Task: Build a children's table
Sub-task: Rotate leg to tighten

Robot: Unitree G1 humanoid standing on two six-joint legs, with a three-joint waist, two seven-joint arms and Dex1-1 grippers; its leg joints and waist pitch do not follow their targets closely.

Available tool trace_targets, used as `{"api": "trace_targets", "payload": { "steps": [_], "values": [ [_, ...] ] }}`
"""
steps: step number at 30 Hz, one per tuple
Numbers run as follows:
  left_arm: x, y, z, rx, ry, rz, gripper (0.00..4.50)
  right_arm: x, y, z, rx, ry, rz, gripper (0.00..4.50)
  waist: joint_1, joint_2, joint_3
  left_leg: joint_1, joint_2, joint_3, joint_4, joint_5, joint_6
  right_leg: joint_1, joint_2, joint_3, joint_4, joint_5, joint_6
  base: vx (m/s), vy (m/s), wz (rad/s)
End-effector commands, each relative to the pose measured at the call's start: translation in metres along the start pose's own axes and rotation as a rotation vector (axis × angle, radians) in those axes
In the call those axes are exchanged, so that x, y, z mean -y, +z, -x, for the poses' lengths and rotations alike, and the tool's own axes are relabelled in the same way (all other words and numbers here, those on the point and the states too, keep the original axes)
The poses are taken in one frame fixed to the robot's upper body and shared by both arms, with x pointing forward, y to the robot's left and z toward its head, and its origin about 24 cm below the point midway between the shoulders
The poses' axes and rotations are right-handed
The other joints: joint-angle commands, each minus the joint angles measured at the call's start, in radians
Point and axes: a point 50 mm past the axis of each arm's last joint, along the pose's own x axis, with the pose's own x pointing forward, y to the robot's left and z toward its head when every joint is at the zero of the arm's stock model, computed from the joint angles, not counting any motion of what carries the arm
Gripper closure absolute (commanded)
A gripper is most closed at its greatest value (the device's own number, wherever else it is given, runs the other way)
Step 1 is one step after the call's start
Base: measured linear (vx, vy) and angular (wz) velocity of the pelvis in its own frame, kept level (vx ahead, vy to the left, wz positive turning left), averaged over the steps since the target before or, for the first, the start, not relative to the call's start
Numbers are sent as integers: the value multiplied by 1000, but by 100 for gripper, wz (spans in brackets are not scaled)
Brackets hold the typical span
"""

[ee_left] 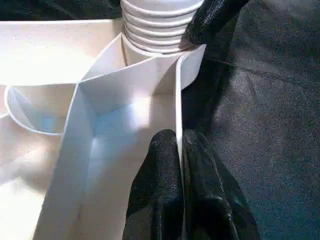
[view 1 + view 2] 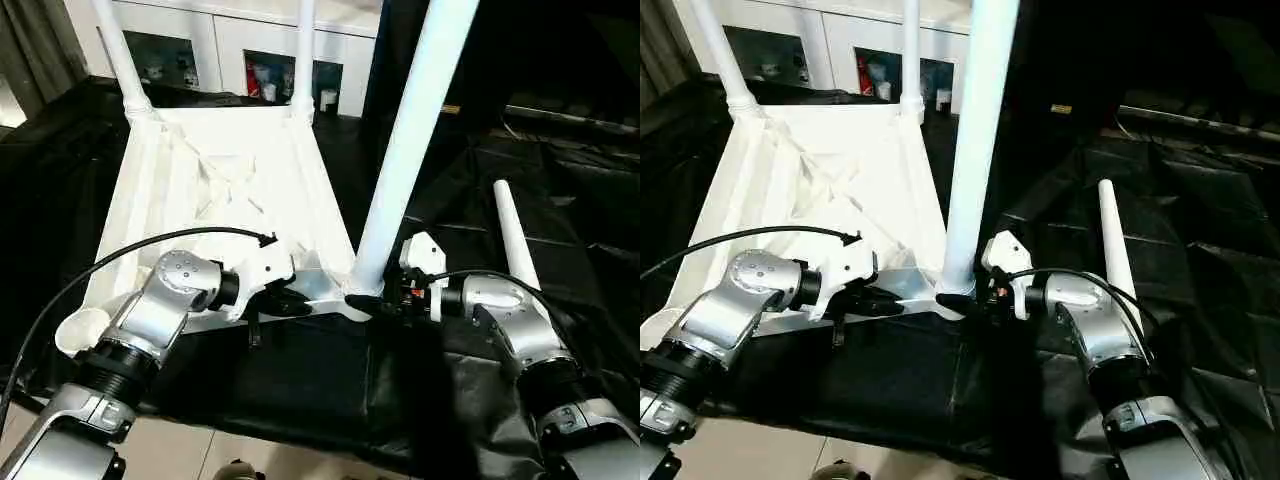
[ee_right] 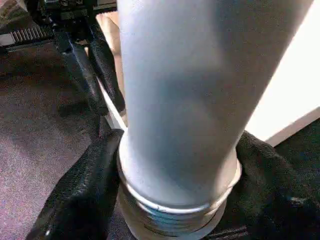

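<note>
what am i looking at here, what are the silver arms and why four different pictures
It is a humanoid robot building a white plastic children's table. Two pictures come from cameras in its head, looking down over its silver forearms; two come from cameras on its wrists.

The rectangular white tabletop lies upside down, ribbed side up, on black sheeting. Two legs stand in the far corners.

The left gripper, two black fingers, is shut on the tabletop's near edge wall. The right gripper has a finger on each side of the base of a long round white leg standing in the near corner socket. A fourth leg lies loose on the sheeting.
</note>
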Motion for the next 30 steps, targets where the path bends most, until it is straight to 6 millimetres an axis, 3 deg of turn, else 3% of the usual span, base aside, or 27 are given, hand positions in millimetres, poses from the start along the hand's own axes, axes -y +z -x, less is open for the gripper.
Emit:
{"api": "trace_targets", "payload": {
  "steps": [1, 6, 8, 12, 13, 14, 15, 16, 19, 22, 26, 28, 29, 30],
  "values": [
    [1, 12, -3, 67, -24, -23, 450, 3, 3, 0, 5, -10, 17, 170, 4, -4, -72, 11, 73, -25, -66, -52, 90, 65, -104, 59, -52, -81, -248, 0, 0, 0],
    [0, 10, -6, 67, 2, 5, 450, 5, -5, -1, 9, -86, -46, 172, 2, -2, -72, 12, 73, -25, -66, -49, 90, 63, -104, 59, -51, -74, -254, 0, 0, 0],
    [-7, 10, -11, 76, 81, 48, 450, 8, -16, -4, 2, -211, -139, 172, -2, -6, -69, 10, 72, -27, -69, -61, 76, 65, -104, 59, -56, -105, -249, 0, 0, 0],
    [-21, 13, -27, 85, 228, 138, 450, 9, -37, -13, -30, -442, -309, 172, -8, -4, -59, 19, 67, -29, -76, -170, 25, 62, -109, 58, -86, -336, -188, 0, 0, 0],
    [-25, 17, -35, 88, 290, 183, 450, 9, -45, -18, -68, -545, -367, 172, -8, 3, -56, 23, 67, -29, -78, -189, 15, 58, -109, 59, -91, -375, -178, 0, 0, 0],
    [-29, 19, -43, 82, 347, 225, 450, 10, -51, -23, -115, -627, -399, 172, -10, 7, -54, 34, 67, -32, -80, -229, -7, 51, -108, 57, -100, -441, -161, 0, 0, 0],
    [-30, 20, -48, 77, 379, 248, 450, 10, -53, -25, -146, -672, -412, 173, -12, 4, -57, 36, 66, -35, -82, -244, -20, 55, -109, 56, -101, -462, -153, 0, 0, 0],
    [-31, 22, -53, 61, 401, 258, 450, 11, -54, -29, -161, -716, -437, 173, -9, 10, -62, 33, 67, -37, -83, -239, -22, 57, -111, 57, -100, -451, -147, 0, 0, 0],
    [-30, 24, -66, 22, 446, 273, 450, 15, -52, -35, -187, -818, -465, 173, -13, 10, -62, 33, 67, -36, -84, -248, -20, 54, -107, 57, -99, -414, -147, 0, 0, 0],
    [-24, 28, -78, 2, 423, 271, 450, 19, -40, -47, -174, -851, -473, 173, -8, 13, -66, 27, 68, -36, -84, -228, -7, 58, -109, 59, -92, -343, -156, 0, 0, 0],
    [-24, 28, -79, 0, 414, 253, 450, 21, -33, -53, -159, -838, -451, 173, -6, 7, -71, 23, 66, -32, -81, -189, 11, 63, -109, 59, -83, -258, -175, 0, 0, 0],
    [-24, 27, -79, -5, 414, 247, 450, 21, -32, -54, -153, -833, -446, 173, -7, 9, -68, 22, 67, -32, -83, -197, 15, 62, -110, 59, -87, -279, -173, 0, 0, 0],
    [-26, 26, -77, -11, 420, 235, 450, 21, -30, -55, -127, -820, -450, 117, -7, 6, -67, 23, 67, -31, -83, -206, 14, 62, -109, 58, -90, -297, -168, 0, 0, 0],
    [-26, 26, -77, -12, 421, 233, 450, 22, -29, -54, -117, -820, -453, 103, -6, 7, -67, 24, 67, -33, -84, -219, 12, 61, -110, 58, -92, -330, -160, 0, 0, 0]
  ]
}}
